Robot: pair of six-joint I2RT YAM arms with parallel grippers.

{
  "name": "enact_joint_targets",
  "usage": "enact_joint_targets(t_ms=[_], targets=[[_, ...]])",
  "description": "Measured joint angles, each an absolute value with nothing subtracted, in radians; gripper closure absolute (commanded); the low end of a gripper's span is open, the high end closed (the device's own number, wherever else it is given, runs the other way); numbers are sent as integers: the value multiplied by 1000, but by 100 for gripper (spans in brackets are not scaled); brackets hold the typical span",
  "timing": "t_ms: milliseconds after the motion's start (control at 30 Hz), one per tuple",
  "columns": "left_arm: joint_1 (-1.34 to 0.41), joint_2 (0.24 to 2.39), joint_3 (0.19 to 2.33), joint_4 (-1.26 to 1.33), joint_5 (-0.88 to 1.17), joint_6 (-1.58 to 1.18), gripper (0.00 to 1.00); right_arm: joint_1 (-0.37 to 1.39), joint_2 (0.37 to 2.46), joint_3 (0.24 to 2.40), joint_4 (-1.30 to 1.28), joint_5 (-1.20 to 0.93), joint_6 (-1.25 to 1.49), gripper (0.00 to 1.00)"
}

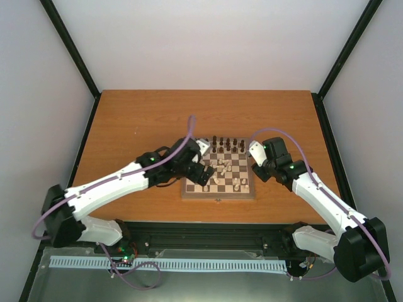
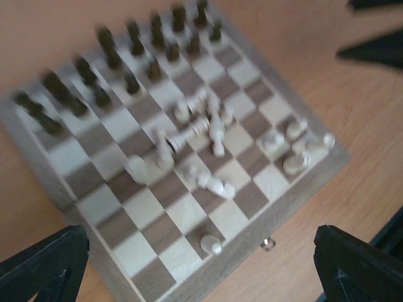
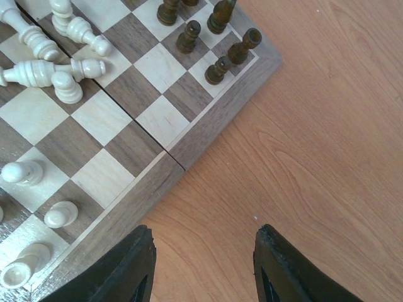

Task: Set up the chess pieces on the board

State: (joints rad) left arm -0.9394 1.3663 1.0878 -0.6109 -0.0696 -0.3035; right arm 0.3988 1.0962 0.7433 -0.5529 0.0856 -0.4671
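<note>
- Dark pieces (image 2: 134,39) look set in their two rows, so roughly half done.
- Cream pieces (image 2: 214,129) are mostly toppled mid board (image 2: 164,229).
- Left claw (image 2: 198,236) and right claw (image 3: 204,231) are both spread, empty.

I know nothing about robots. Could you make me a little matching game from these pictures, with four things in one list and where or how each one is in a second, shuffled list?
Things:
1. dark pieces
2. mid-board cream pieces
3. left gripper
4. right gripper

Places or states:
A. lying toppled in a heap
B. open, above the board
C. standing in rows along the board's far edge
D. open, above the bare table beside the board

Pairs: 1-C, 2-A, 3-B, 4-D
</note>
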Motion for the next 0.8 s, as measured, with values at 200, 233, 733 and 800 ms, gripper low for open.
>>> enact_joint_targets(t_ms=[200,233,733,800], targets=[[-939,1235,1102,-544,-238,-305,0,399,1096,750,-572,24,-465,55],[-938,1234,1098,-525,-259,-305,0,398,1096,761,-586,7,-463,55],[-897,1642,1291,-630,-542,-391,31,252,1015,868,-685,-398,-402,54],[-874,1639,1268,-624,-461,-383,39,252,984,858,-688,-402,-402,54]])
